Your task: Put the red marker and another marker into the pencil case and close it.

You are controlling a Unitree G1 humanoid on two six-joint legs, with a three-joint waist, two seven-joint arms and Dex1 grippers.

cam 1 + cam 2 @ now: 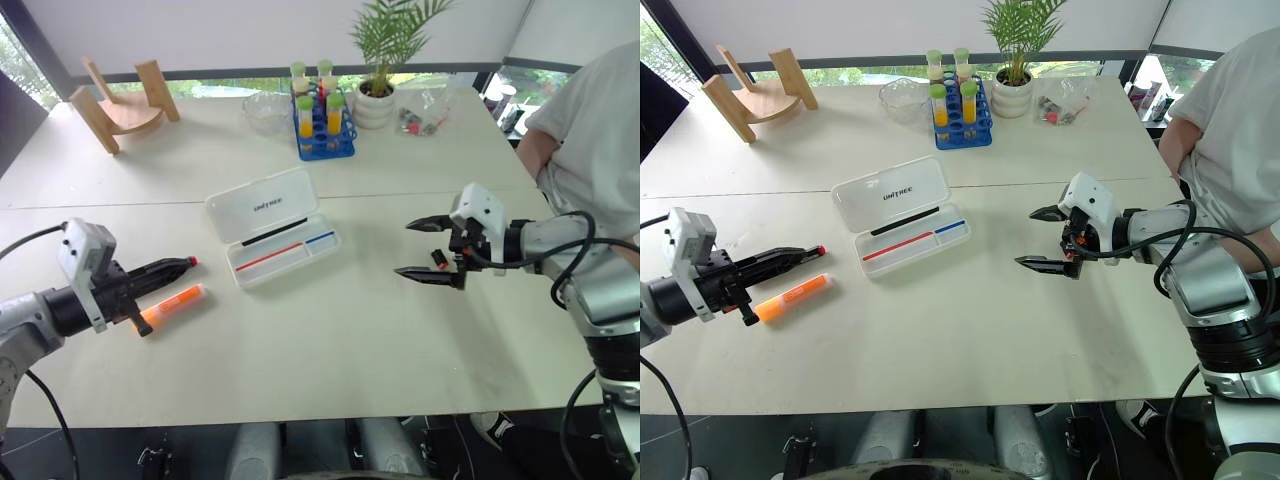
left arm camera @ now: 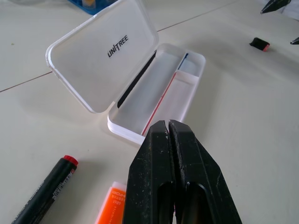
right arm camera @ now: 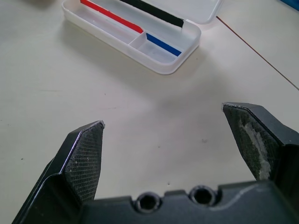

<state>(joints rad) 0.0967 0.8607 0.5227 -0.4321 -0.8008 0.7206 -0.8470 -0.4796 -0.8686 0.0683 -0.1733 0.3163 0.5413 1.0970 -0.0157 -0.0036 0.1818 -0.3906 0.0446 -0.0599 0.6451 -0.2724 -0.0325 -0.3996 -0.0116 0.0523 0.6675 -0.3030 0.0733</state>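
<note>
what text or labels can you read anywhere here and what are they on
"UNITREE": dark lettering on the inside of the raised lid of the pencil case.
Red marker: small print along its black barrel, too small to read.
Orange highlighter: a label with faint print, too blurred to read.
Nothing else readable.

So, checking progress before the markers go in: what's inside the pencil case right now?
The open pencil case holds no markers, just red and blue tray lines. Both markers lie outside on the table.
</note>
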